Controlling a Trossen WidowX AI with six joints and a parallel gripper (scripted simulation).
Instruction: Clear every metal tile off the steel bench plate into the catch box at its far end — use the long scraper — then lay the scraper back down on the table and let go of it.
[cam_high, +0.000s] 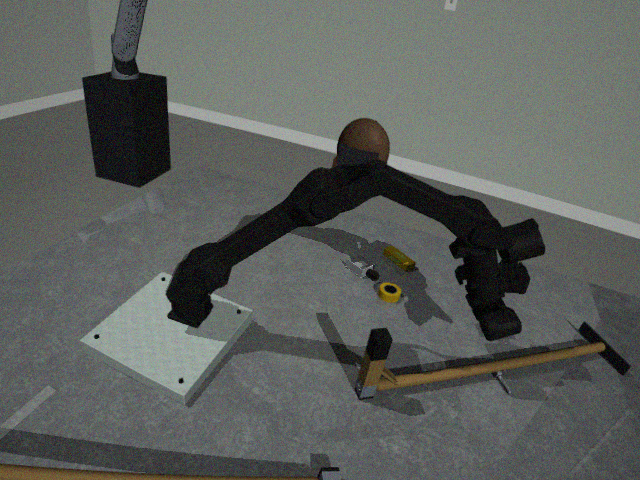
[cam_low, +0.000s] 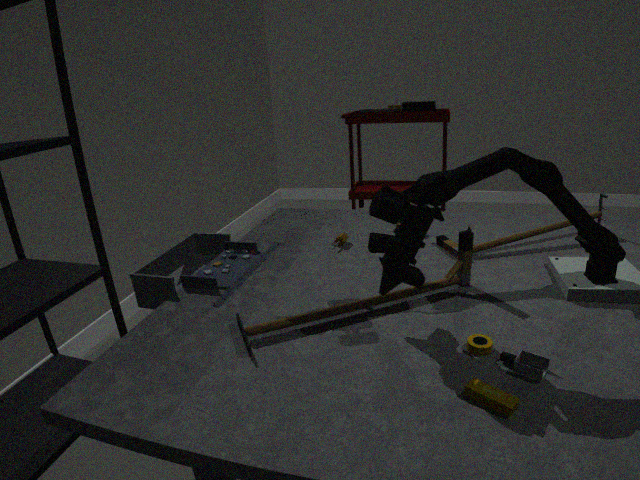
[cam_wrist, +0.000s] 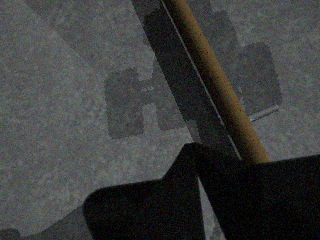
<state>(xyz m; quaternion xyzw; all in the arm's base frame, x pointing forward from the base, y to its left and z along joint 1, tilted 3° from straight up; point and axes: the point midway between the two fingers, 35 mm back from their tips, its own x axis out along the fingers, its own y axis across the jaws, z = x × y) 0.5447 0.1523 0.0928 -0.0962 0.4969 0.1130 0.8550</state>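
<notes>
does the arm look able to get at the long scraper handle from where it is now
Probably yes: the claw hangs close by the handle with nothing visible between, though its jaws need opening first

Rises from the base (cam_high: 190, 307) (cam_low: 601, 268), leans outward along the upper arm (cam_high: 258, 232) (cam_low: 578, 217) and bends over at the elbow (cam_high: 312, 198) (cam_low: 545, 178). Reaches onward through the forearm, then turns sharply down at the wrist (cam_high: 478, 222) (cam_low: 434, 188). Points the gripper (cam_high: 500, 328) (cam_low: 400, 284) (cam_wrist: 191, 149) steeply downward at a slight tilt, fingers drawn together. Shows both dark fingers in the wrist view, close at the tips, with a narrow wedge-shaped gap farther back.
</notes>
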